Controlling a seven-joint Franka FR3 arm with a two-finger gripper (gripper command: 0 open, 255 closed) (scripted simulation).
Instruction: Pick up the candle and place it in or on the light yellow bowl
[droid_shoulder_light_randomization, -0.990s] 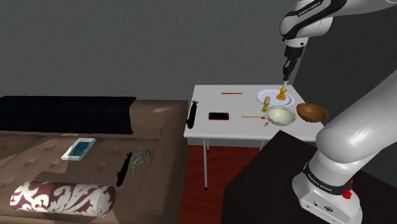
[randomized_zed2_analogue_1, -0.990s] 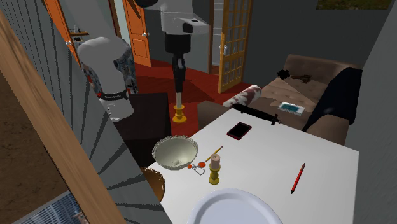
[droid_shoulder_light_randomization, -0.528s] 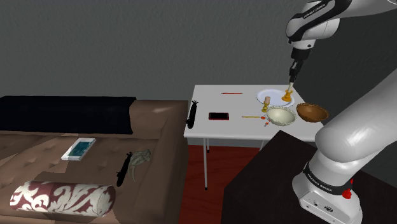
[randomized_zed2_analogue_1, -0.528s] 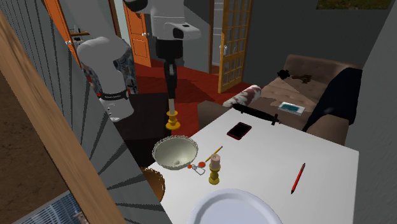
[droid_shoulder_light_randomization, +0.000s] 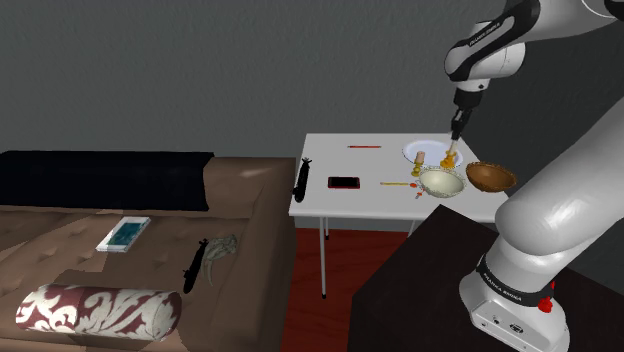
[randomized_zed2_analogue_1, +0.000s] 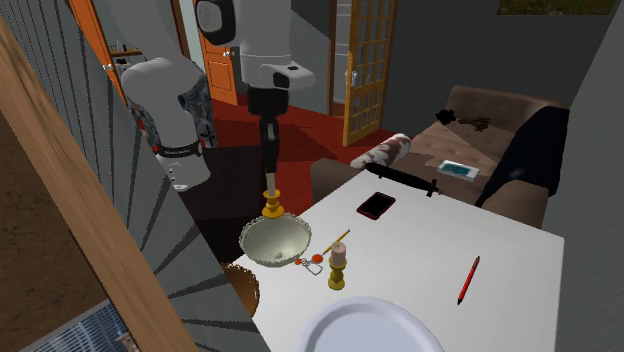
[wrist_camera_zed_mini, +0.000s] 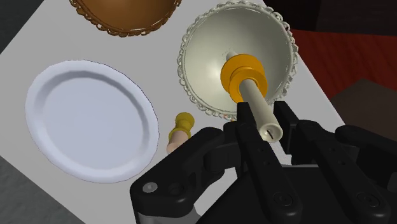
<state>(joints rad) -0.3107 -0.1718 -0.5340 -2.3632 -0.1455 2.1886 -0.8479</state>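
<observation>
One brown sofa (droid_shoulder_light_randomization: 120, 215) takes up the shoulder view's left, and one white arm (droid_shoulder_light_randomization: 560, 205) rises from its dark stand (droid_shoulder_light_randomization: 420, 290) to reach over a single white table (randomized_zed2_analogue_1: 480, 235). On the table lie one white plate (wrist_camera_zed_mini: 83, 121) and two bowls with frilled rims: a pale yellow bowl (wrist_camera_zed_mini: 210, 51) and a brown bowl (droid_shoulder_light_randomization: 490, 177) just beside it. There are two candles. A cream candle (wrist_camera_zed_mini: 254, 95) on a gold holder is clamped by its upper end between the two black fingers of the gripper (wrist_camera_zed_mini: 264, 124) and hangs upright over the pale yellow bowl, its holder low above the hollow. A short pinkish candle (randomized_zed2_analogue_1: 339, 268) stands on the table between that bowl and the plate. Smaller things come singly: a red-cased phone (randomized_zed2_analogue_1: 376, 205), a red pen (randomized_zed2_analogue_1: 469, 280), a pencil (randomized_zed2_analogue_1: 335, 242). Whether the gold holder touches the bowl's inside cannot be told. The plate is cut off by the second exterior view's lower edge, the brown bowl by the wrist view's edge. In the wrist view the short candle is partly hidden behind the gripper's body.
</observation>
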